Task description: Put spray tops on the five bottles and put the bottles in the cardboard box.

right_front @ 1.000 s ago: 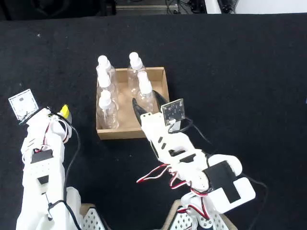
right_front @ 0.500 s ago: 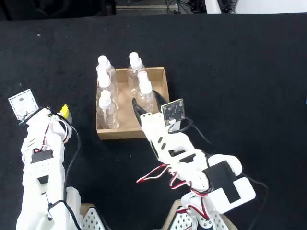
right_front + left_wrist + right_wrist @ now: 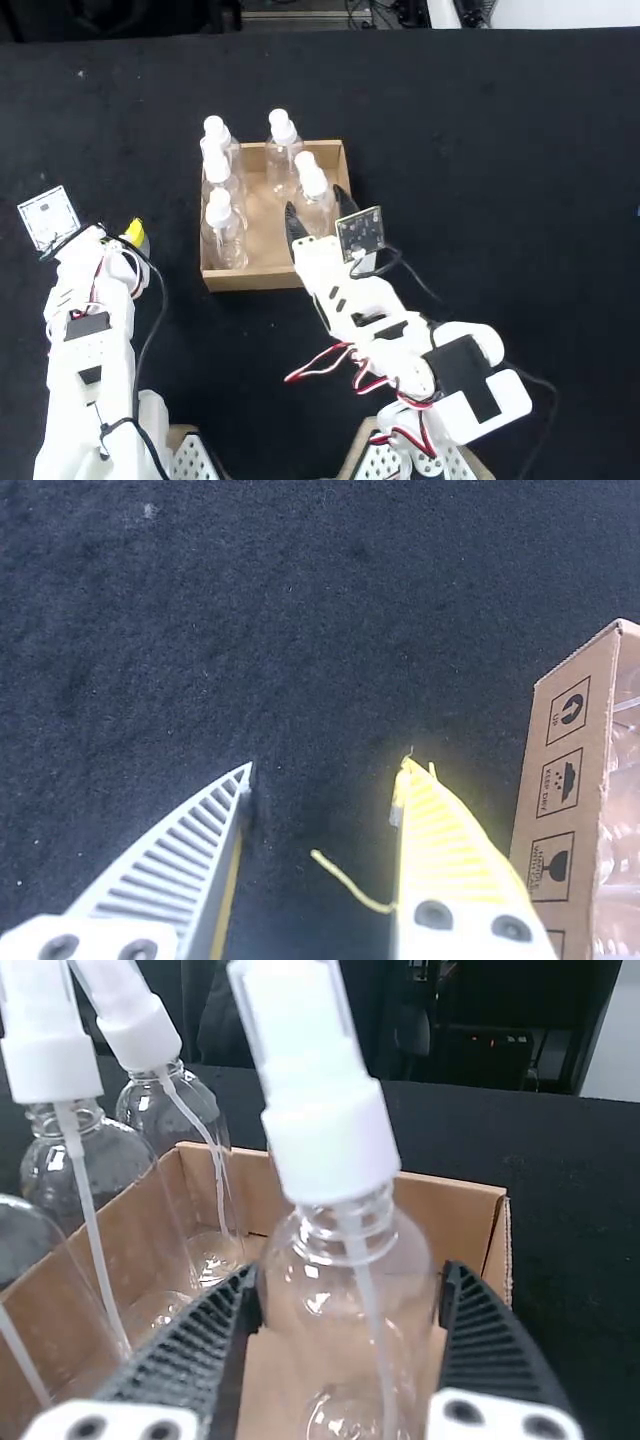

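Note:
A cardboard box (image 3: 262, 279) sits on the black table with several clear bottles (image 3: 222, 224) in it, each wearing a white spray top. My right gripper (image 3: 318, 211) is part open around one more capped bottle (image 3: 313, 192) at the box's right side. In the right wrist view this bottle (image 3: 340, 1290) stands between the black fingers (image 3: 210, 1335) over the box (image 3: 455, 1210); its base is hidden. My left gripper (image 3: 130, 236) is off to the left of the box, low over the table. It is open (image 3: 327, 770) with nothing between its fingers, and the box wall (image 3: 565, 780) lies beside it.
Bare black cloth surrounds the box on every side. Both arm bases stand at the near edge of the table. A white square tag (image 3: 47, 217) sticks out from the left arm. Dark equipment and cables lie beyond the far edge.
My right gripper and the bottle in it have shifted a little to the right, toward the box's right wall. The left arm has stayed still.

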Tool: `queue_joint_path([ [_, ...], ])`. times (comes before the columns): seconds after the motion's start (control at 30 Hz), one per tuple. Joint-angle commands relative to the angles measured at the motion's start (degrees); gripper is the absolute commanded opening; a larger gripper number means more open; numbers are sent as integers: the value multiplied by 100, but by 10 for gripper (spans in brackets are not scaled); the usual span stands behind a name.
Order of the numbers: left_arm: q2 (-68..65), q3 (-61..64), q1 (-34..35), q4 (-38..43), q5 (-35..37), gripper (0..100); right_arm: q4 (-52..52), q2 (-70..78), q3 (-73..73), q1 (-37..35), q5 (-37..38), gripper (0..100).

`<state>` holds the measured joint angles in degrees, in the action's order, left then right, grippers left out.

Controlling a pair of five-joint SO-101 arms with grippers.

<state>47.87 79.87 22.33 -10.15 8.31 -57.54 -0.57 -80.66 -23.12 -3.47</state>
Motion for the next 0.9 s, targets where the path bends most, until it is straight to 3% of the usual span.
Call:
queue_joint_path([
  [0.0, 35, -75, -31, 114, -35, 202, 35, 40, 163, 132, 53, 234],
  [0.47, 44, -75, -22, 114, -35, 202, 26, -13, 92, 35, 53, 242],
  [0.67, 44, -75, -13, 114, -35, 202, 35, 31, 92, 35, 53, 372],
  [0.87, 44, -75, -13, 114, -35, 202, 35, 31, 84, 35, 53, 374],
])
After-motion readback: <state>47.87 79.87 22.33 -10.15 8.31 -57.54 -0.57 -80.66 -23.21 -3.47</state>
